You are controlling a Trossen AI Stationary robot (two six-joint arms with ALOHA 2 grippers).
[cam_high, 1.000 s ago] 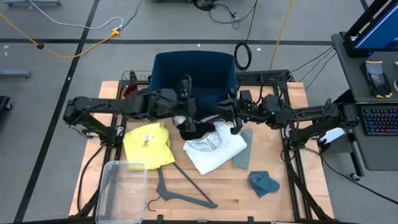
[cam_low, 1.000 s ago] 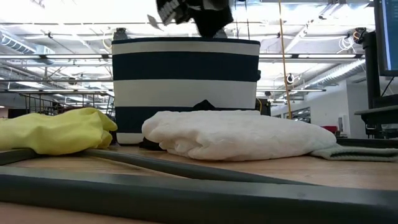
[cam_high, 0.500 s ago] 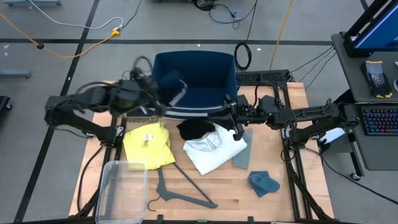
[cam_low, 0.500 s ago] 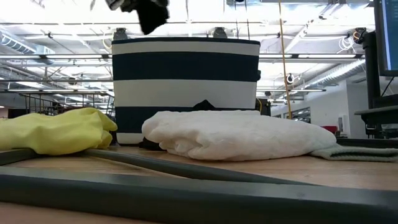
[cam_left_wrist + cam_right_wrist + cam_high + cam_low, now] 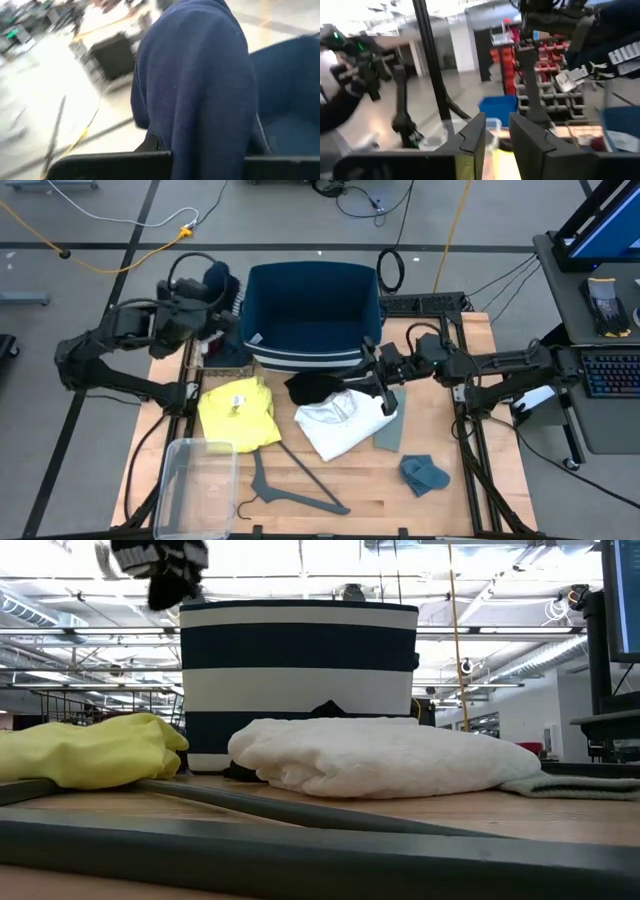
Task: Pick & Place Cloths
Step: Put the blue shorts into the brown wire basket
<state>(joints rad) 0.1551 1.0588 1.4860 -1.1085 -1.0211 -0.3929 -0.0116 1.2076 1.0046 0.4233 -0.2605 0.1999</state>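
Grey concrete floor [image 5: 90,300] with dark seam lines and a yellow cable [image 5: 120,255] at upper left, a desk with keyboard [image 5: 610,375] at right edge; low view shows a white truss ceiling [image 5: 90,650] with bright overhead light.

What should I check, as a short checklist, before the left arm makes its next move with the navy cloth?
1. Left gripper shut on the navy cloth: ok; the cloth hangs from it in the left wrist view.
2. Cloth over the navy basket: not ok; the gripper is beside the basket's left wall, over the table edge.
3. Right gripper away from the left arm: ok; it is at the basket's front right, over the white cloth.
4. Right gripper's fingers empty: ok; nothing between them.
5. Cloths waiting on the table: yellow cloth, black cloth, teal rag: ok.
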